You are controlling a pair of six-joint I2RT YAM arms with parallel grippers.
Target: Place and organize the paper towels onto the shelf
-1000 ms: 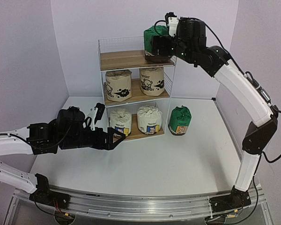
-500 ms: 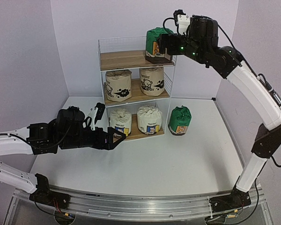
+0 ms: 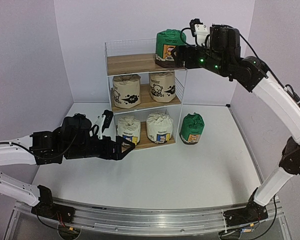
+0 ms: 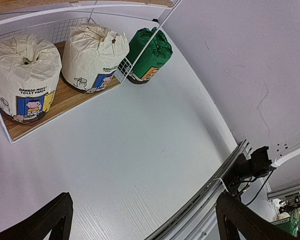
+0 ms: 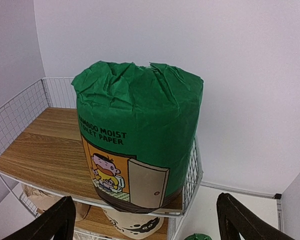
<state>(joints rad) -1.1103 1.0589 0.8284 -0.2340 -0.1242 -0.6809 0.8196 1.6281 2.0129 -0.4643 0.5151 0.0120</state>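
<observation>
White table (image 3: 190,175), lilac walls (image 3: 30,60). One green roll (image 3: 169,47) is seated on shelf (image 3: 135,62) top board, rt end. Rt gripper (image 3: 179,54) is spread just beside it and lt gripper (image 3: 124,148) is spread too, both empty. Second green roll (image 3: 192,128), on table by shelf, should be gripped mid-body & kept upright.

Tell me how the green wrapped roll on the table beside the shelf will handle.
The green wrapped roll probably gives a little: its wrapper is crinkled, gathered on top. Squat and upright on its flat end, it should slide, not roll.
</observation>
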